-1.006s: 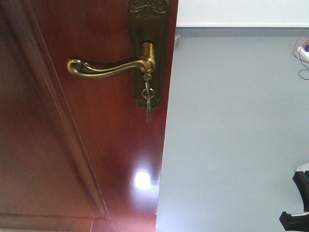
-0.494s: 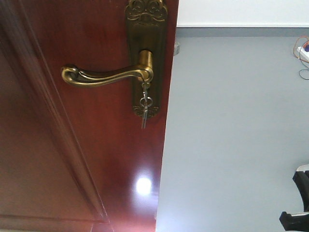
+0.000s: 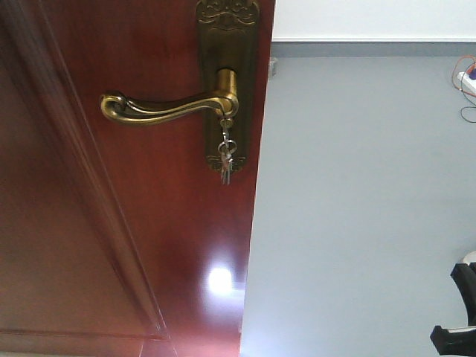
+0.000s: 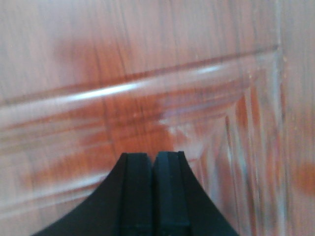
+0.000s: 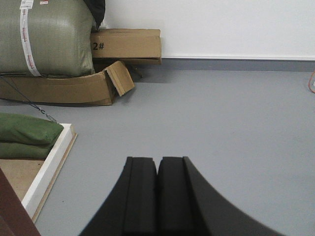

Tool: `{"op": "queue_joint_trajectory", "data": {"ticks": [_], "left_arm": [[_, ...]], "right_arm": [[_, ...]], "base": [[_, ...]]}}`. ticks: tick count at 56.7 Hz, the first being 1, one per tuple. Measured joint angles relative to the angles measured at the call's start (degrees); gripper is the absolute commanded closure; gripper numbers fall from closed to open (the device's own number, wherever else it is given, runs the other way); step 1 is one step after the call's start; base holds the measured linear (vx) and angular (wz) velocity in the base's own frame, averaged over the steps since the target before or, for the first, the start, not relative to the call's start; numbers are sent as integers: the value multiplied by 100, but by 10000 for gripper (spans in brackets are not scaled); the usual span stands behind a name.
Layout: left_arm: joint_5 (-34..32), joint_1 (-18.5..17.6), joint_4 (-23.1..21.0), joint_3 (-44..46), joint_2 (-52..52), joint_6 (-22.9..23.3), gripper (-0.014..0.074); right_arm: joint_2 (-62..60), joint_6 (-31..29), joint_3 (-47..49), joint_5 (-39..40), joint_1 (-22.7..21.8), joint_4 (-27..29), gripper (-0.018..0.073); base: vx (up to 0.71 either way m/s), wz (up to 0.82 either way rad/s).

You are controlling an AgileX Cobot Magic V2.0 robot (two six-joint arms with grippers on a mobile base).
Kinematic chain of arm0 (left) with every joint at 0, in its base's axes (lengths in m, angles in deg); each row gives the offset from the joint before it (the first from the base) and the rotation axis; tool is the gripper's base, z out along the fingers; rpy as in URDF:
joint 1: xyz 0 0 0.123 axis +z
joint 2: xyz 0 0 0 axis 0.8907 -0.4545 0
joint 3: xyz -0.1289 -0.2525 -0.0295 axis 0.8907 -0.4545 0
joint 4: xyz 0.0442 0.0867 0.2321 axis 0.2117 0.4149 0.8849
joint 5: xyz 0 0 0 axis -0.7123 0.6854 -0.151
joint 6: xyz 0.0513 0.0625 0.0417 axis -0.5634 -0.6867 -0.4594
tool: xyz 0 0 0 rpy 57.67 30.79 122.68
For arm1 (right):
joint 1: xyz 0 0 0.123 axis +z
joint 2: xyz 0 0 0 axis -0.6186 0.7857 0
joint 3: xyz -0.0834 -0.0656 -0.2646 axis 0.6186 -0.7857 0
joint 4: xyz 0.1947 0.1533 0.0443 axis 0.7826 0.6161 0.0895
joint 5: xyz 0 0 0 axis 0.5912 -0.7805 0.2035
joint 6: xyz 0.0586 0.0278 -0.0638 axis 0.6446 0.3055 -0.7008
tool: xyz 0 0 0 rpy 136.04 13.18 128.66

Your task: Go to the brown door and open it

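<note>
The brown door shows as blurred paneling only in the left wrist view.

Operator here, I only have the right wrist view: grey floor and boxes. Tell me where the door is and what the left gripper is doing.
Observer: The brown door fills the left of the front view, its free edge standing against open grey floor.
Operator: Report the handle.
Observer: The brass lever handle sits level, nothing gripping it; keys hang below its hub.
Operator: Now the left gripper.
Observer: The left gripper is shut, close against the door's panel moulding, holding nothing.
Operator: Confirm mine.
Observer: The right gripper is shut too, pointing at bare floor.
</note>
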Motion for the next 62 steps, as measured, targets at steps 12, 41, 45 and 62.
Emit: {"op": "queue_joint_trajectory", "data": {"ticks": [12,41,45,62], "left_arm": [[25,595,-40,-496,428,174,600],[24,1353,-64,-3156,3094,373,600],[24,1353,-64,-3572,3482,466,600],[363,1353,-68,-4511,4431,1165,600]], "right_arm": [[0,0,0,5,0,0,559],[0,0,0,5,0,0,559],[0,0,0,5,0,0,559],[0,0,0,0,0,0,559]], "base": [[0,0],[0,0],[0,0],[0,0]]}}
